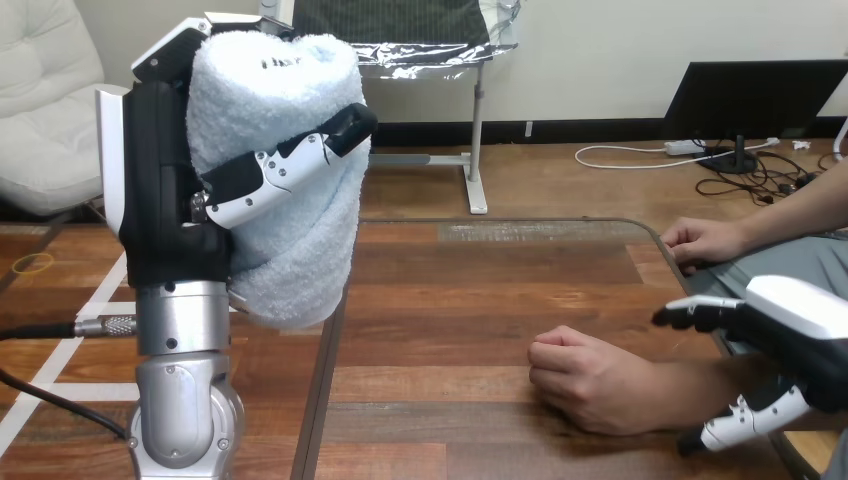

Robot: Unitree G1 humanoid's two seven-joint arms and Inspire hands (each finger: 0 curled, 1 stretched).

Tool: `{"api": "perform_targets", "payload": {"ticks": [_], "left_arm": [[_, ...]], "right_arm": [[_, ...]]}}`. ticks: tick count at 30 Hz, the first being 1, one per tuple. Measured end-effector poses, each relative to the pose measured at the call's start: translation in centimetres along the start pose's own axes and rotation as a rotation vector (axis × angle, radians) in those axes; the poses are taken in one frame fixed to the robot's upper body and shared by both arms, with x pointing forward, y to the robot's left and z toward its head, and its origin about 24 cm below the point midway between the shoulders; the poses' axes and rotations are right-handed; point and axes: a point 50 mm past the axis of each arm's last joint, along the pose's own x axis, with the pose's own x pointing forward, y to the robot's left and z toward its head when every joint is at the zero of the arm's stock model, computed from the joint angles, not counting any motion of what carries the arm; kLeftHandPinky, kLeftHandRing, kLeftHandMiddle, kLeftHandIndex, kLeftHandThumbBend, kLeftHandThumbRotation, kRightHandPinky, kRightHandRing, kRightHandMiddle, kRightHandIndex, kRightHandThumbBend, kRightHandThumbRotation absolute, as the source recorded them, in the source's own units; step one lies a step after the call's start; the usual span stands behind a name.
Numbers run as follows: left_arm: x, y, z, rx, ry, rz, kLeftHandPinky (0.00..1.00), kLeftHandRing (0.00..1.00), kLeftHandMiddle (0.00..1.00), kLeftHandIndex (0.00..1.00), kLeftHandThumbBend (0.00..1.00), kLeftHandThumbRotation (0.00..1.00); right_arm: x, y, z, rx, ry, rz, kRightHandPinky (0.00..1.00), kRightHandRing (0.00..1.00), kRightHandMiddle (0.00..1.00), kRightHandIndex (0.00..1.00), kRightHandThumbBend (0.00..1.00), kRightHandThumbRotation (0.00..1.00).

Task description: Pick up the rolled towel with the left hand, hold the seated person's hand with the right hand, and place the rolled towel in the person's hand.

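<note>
The rolled towel in the left robot hand is made of fluffy cloth, the surface beside it of polished wood

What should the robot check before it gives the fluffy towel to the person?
1. Rolled towel firmly in the left hand: ok, fingers curl round it, raised off the table.
2. Right hand holding the person's wrist: not ok; it sits open at the forearm.
3. Person's near hand open for the towel: not ok, it rests on the table as a fist.
4. Person's far hand out of the way: ok, at the table's far edge.
</note>
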Motion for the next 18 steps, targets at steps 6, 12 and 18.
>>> {"api": "perform_targets", "payload": {"ticks": [6,12,18], "left_arm": [[0.0,0.03,0.0,-0.002,0.0,-0.003,0.24,0.31,0.36,0.39,0.61,0.0],[0.01,0.09,-0.01,0.0,0.0,-0.005,0.24,0.31,0.36,0.4,0.61,0.0],[0.02,0.17,0.0,-0.001,-0.001,-0.005,0.24,0.31,0.36,0.4,0.61,0.0]], "right_arm": [[0.22,0.06,-0.05,-0.038,0.011,-0.004,0.81,0.84,0.85,0.85,1.0,0.25],[0.6,-0.05,0.0,-0.093,0.018,-0.012,0.8,0.83,0.84,0.84,1.0,0.23],[0.96,-0.01,-0.04,-0.139,0.026,-0.015,0.79,0.82,0.83,0.84,1.0,0.2]]}}
